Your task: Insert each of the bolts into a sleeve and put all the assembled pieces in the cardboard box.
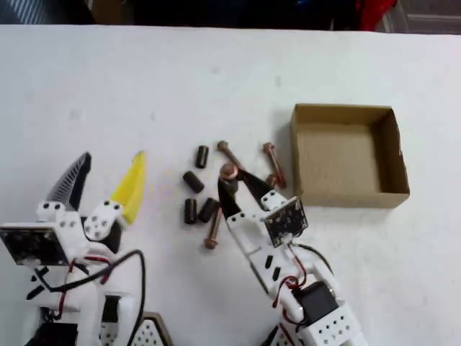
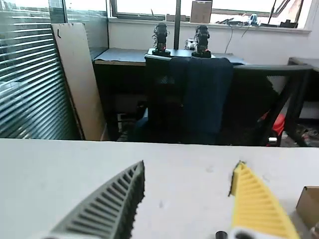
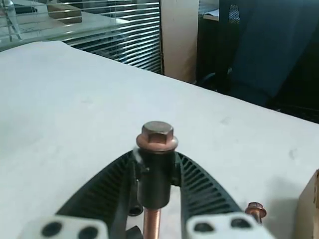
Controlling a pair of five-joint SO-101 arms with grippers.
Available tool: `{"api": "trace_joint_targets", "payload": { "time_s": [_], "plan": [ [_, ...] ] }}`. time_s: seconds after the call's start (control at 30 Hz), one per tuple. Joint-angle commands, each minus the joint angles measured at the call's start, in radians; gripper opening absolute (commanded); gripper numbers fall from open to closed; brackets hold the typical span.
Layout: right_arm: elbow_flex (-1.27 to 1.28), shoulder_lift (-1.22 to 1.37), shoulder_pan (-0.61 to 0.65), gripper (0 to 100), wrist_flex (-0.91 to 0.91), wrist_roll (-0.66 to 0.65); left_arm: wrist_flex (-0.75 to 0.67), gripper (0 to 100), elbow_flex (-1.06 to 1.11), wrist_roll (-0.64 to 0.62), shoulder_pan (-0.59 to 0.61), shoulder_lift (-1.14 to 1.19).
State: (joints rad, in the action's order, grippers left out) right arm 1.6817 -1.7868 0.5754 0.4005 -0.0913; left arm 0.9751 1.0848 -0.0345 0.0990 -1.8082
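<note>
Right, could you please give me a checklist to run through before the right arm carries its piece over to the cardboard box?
1. Bolt seated in sleeve: ok, the sleeve sits round the shank right under the head.
2. Right gripper shut on the sleeve: ok.
3. Cardboard box open on top and empty: ok.
4. Loose bolt lies between the gripper and the box: cannot tell whether the held piece is high enough to pass over it.
5. Left gripper open and off to the side, apart from the parts: ok.
</note>
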Motion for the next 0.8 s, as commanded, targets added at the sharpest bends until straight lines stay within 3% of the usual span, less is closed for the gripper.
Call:
{"api": "trace_joint_targets", "payload": {
  "time_s": [0.0,0.17,0.4,0.47,0.67,0.77],
  "plan": [
    [0.006,-0.013,-0.015,2.1,0.022,-0.014,0.04,30,-0.002,0.068,0.01,0.018],
    [0.002,-0.015,-0.016,2.1,0.088,-0.017,0.104,29,0.068,0.066,0.01,0.018],
    [-0.184,-0.015,-0.07,1.8,0.38,-0.235,0.1,6,0.221,0.072,0.01,0.018],
    [-0.249,-0.015,-0.125,1.8,0.463,-0.239,0.1,2,0.247,0.074,0.01,0.018],
    [-0.417,-0.01,-0.412,1.7,0.561,-0.252,0.1,3,0.368,0.074,0.008,0.018],
    [-0.52,0.005,-0.529,1.7,0.615,-0.387,0.1,3,0.405,0.074,0.005,0.018]
  ]
}}
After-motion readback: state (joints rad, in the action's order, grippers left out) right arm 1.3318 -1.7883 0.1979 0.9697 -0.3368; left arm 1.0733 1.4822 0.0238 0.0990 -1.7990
